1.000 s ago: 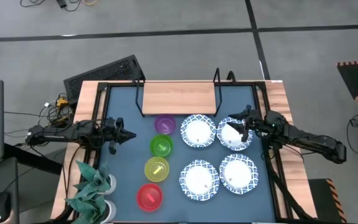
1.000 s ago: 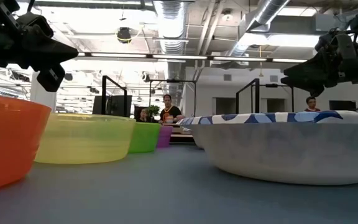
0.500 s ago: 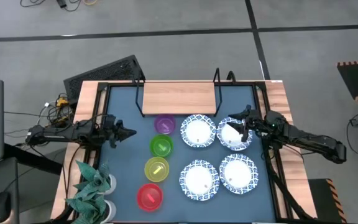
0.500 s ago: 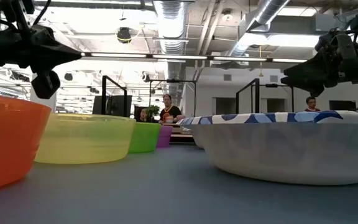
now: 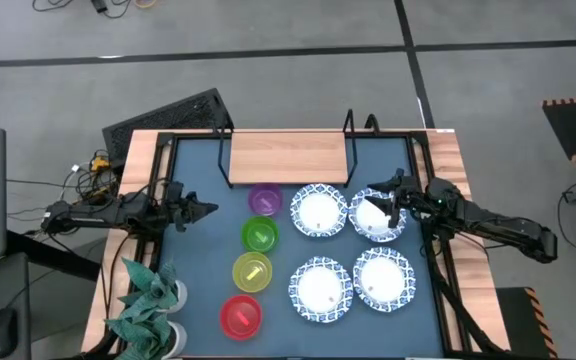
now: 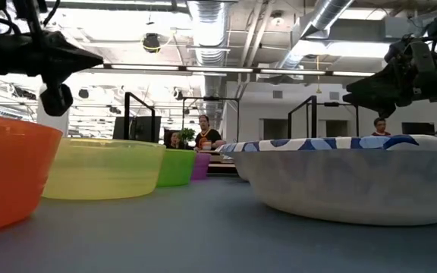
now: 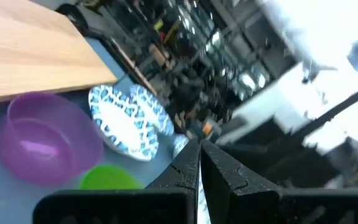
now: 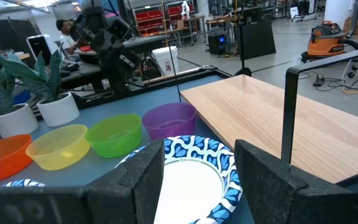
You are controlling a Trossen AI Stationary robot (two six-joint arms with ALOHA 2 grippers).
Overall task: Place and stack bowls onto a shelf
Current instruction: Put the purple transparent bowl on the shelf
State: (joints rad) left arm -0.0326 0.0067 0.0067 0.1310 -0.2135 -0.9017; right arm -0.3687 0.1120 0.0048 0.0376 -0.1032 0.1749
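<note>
Left gripper [image 5: 208, 208], fingers closed and empty, has edged toward the purple bowl [image 5: 264, 200]; right gripper [image 5: 393, 206] (spread, empty) unmoved over the back right patterned bowl. Shelf [image 5: 288, 157] bare; stacking not begun.

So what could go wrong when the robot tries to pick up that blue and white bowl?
The right gripper hangs open over the rim of a patterned bowl that sits almost against the next patterned bowl, so a finger might bump that one. The shelf's black frame end is close too, so the lifted bowl might knock it.
</note>
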